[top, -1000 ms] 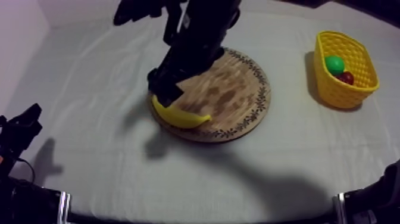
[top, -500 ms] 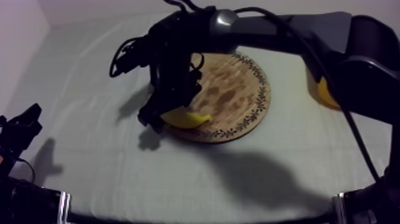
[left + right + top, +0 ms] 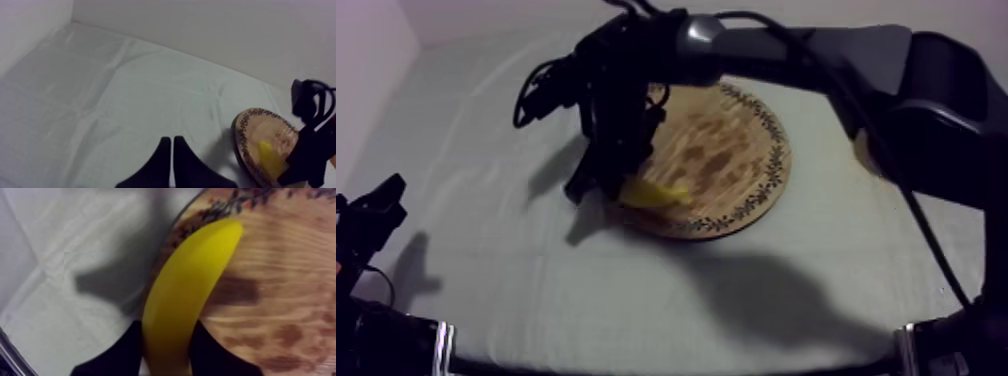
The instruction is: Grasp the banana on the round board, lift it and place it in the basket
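The grey-white cloth [image 3: 476,260] covers the whole table. The right arm [image 3: 816,55] comes in from the far right and reaches across the round wooden board with a patterned rim [image 3: 736,165], which lies in the middle of the table. The curved yellow toy banana [image 3: 192,283] is at the left near edge of that board, with both ends over the board. I cannot tell whether it rests on the wood or is just off it. The right gripper [image 3: 166,333] is at its middle, its 2 black fingers clamped on either side of the banana. The left gripper [image 3: 172,147] sits low at the near left, well apart from the board. Its 2 fingers lie together as a narrow wedge.
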